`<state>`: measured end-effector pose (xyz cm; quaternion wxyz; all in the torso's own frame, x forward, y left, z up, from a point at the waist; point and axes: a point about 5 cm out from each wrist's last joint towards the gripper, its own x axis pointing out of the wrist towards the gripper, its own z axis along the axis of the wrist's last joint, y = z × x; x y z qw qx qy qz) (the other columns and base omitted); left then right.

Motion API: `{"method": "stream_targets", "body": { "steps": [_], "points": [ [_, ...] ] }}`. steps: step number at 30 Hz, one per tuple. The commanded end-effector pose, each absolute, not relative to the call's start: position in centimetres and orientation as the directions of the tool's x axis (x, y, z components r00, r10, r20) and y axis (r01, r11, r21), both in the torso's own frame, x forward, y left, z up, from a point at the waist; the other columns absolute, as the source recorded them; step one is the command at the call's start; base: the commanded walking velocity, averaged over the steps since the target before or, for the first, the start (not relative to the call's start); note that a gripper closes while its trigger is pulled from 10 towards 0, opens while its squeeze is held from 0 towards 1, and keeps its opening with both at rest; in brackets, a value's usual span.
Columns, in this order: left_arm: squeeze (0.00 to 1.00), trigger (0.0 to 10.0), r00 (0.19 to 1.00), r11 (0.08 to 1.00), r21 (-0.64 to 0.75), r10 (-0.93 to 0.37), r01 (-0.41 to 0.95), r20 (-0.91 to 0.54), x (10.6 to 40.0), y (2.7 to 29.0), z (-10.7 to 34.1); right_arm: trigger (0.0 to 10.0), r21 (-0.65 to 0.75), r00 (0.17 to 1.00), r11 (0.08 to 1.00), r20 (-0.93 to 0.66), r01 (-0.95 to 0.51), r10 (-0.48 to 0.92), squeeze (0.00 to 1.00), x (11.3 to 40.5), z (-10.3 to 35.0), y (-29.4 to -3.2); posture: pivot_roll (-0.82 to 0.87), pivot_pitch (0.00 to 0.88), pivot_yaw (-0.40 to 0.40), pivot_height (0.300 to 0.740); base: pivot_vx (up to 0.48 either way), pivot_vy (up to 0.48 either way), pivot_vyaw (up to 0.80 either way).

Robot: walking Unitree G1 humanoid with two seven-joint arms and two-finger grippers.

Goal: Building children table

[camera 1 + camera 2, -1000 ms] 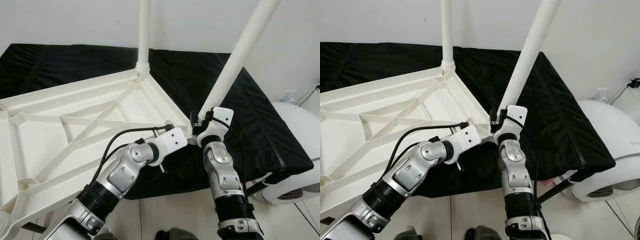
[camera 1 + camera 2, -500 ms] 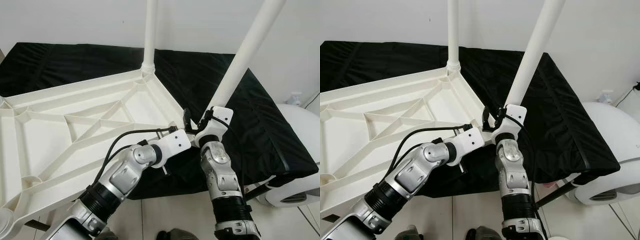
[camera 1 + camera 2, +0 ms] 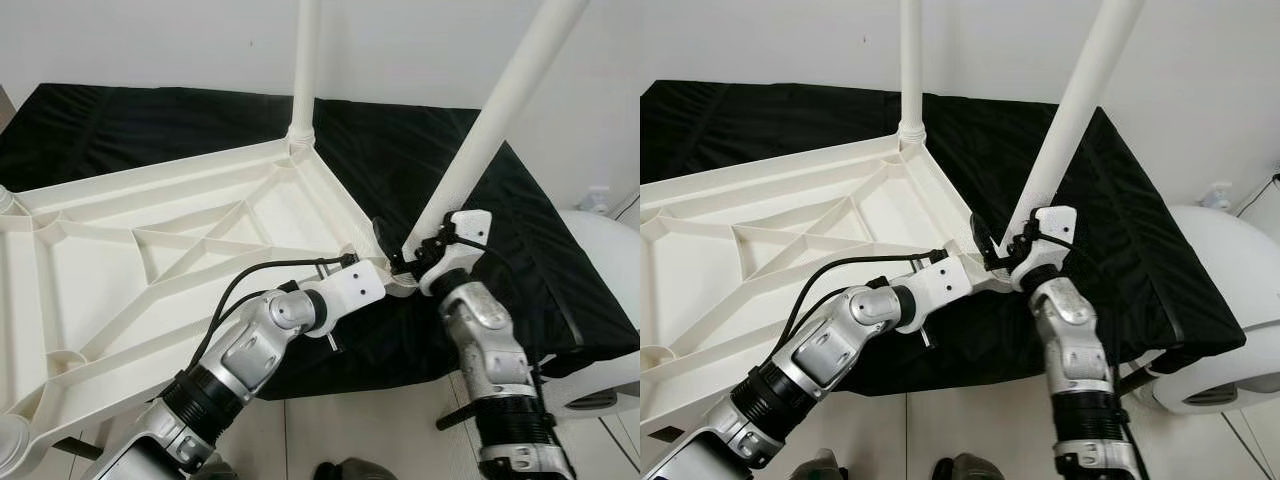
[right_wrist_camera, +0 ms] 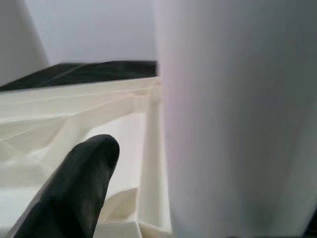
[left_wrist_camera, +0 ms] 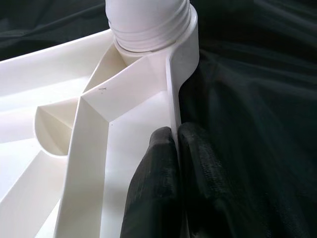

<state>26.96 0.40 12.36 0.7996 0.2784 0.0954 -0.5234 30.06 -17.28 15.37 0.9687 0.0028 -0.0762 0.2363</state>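
A white tabletop (image 3: 150, 240) lies upside down, its ribbed underside up, on a surface draped in black cloth (image 3: 520, 250). Part of it overhangs the near edge above the tiled floor (image 3: 370, 430).

The left claw (image 5: 173, 148) reaches in from the near side to the tabletop's near right corner. In the left wrist view its two black fingers (image 5: 156, 173) are pressed together on the thin white rim wall, one finger inside the rim and one outside against the cloth. Just ahead of the claw along that rim stands a threaded socket with the near leg (image 3: 500, 110) seated in it.

A far leg (image 3: 305, 65) stands upright in the far corner socket, well beyond the left claw and up against the white wall (image 3: 150, 40).

The right claw (image 3: 400, 255) is just right of the left one, at the foot of the near leg, which leans up and to the right from there. One black finger (image 4: 79, 183) shows beside the leg, over the tabletop's rim; the other is hidden behind the leg, so I cannot tell whether this claw is gripping the leg or merely resting against it.

To the right of the right arm, past the cloth's edge, sits a rounded white object (image 3: 1230, 300) on the floor.
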Motion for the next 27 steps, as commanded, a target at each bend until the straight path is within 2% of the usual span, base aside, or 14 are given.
{"method": "stream_targets", "body": {
  "steps": [1,2,5,8,10,21,22,23,24,27],
  "points": [
    [0.00,10.0,0.338,0.207,0.314,-0.827,0.927,-0.450,26.0,-0.7,12.1,10.0,-0.008,0.870,0.881,0.149,-0.474,0.470,0.00,30.0,15.0,-17.4,0.01,0.002,-0.092,0.740,0.000,0.000,0.00],
    [0.00,10.0,0.338,0.207,0.314,-0.827,0.927,-0.450,26.0,-0.7,12.1,10.0,-0.008,0.870,0.881,0.149,-0.474,0.470,0.00,30.0,15.0,-17.4,0.01,0.002,-0.092,0.740,0.000,0.000,0.00],
    [0.00,10.0,0.333,0.203,0.312,-0.829,0.928,-0.450,25.9,-0.8,12.0,10.0,0.014,0.775,0.776,0.076,-0.630,0.628,0.00,30.1,14.6,-19.5,0.01,0.000,-0.095,0.740,0.000,0.000,0.00],
    [0.00,10.0,0.331,0.202,0.311,-0.829,0.929,-0.450,25.8,-0.8,12.0,10.0,0.023,0.751,0.751,0.060,-0.659,0.657,0.00,30.1,14.5,-19.9,0.01,0.000,-0.095,0.740,0.000,0.000,0.00],
    [0.00,10.0,0.331,0.202,0.310,-0.830,0.929,-0.450,25.8,-0.8,12.0,10.0,-0.023,0.710,0.709,-0.003,-0.704,0.705,0.00,30.2,13.9,-20.2,0.01,0.000,-0.094,0.740,0.000,0.000,0.00],
    [0.00,10.0,0.326,0.195,0.313,-0.831,0.930,-0.451,25.7,-0.9,11.9,10.0,-0.069,0.718,0.715,-0.062,-0.696,0.693,0.00,31.8,13.7,-22.0,0.01,0.000,-0.091,0.740,0.000,0.000,0.00],
    [0.00,10.0,0.325,0.194,0.313,-0.831,0.930,-0.451,25.7,-1.0,11.9,9.6,-0.070,0.718,0.715,-0.064,-0.696,0.693,0.00,31.9,13.7,-22.2,0.01,0.000,-0.091,0.740,0.000,0.000,0.00],
    [0.00,10.0,0.325,0.192,0.314,-0.831,0.930,-0.451,25.7,-1.0,11.9,1.1,-0.065,0.721,0.718,-0.062,-0.693,0.691,0.00,32.0,13.8,-22.4,0.01,0.000,-0.093,0.740,0.000,0.000,0.00],
    [0.00,10.0,0.324,0.192,0.315,-0.831,0.930,-0.451,25.7,-1.0,11.9,0.0,-0.056,0.723,0.721,-0.058,-0.691,0.689,0.00,32.1,13.8,-22.6,0.01,0.000,-0.092,0.740,0.000,0.000,0.00],
    [0.00,10.0,0.324,0.191,0.316,-0.831,0.929,-0.451,25.7,-1.0,11.9,0.0,-0.039,0.716,0.715,-0.053,-0.698,0.696,0.00,32.1,13.8,-22.8,0.01,0.000,-0.092,0.740,0.000,0.000,0.00]
  ]
}}
